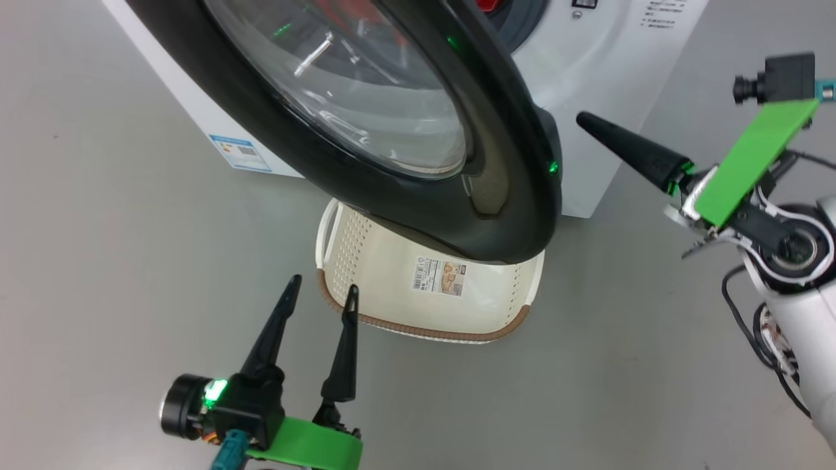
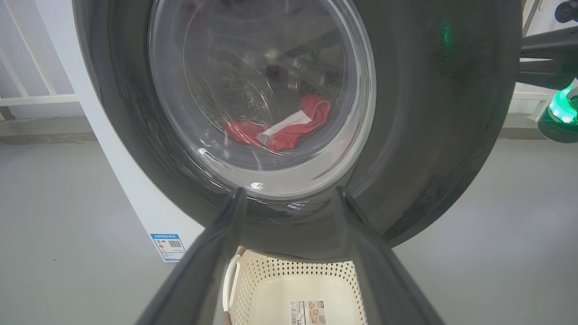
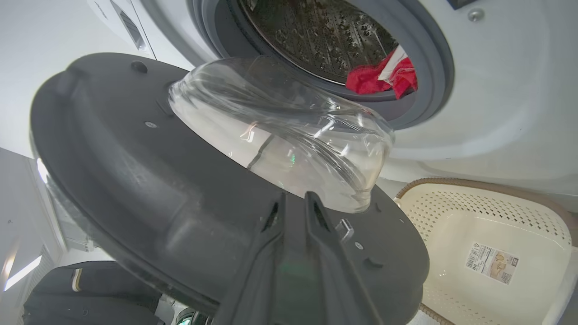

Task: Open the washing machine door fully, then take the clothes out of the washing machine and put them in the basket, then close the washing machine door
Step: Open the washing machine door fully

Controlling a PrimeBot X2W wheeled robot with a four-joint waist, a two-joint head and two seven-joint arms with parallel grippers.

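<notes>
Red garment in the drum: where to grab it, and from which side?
Probably best: grip the bunched red fold of the clothes heaped at the drum's front lip. Come in past the free edge of the washing machine door, on the side of the right gripper: only part open, the door blocks the other side.

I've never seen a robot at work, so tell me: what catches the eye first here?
The big round washing machine door, glossy black with a bulging glass window, stands open over the cream basket on the floor. Behind it, bright red clothes lie in the steel drum. The left gripper holds its two dark fingers spread at lower left.
</notes>
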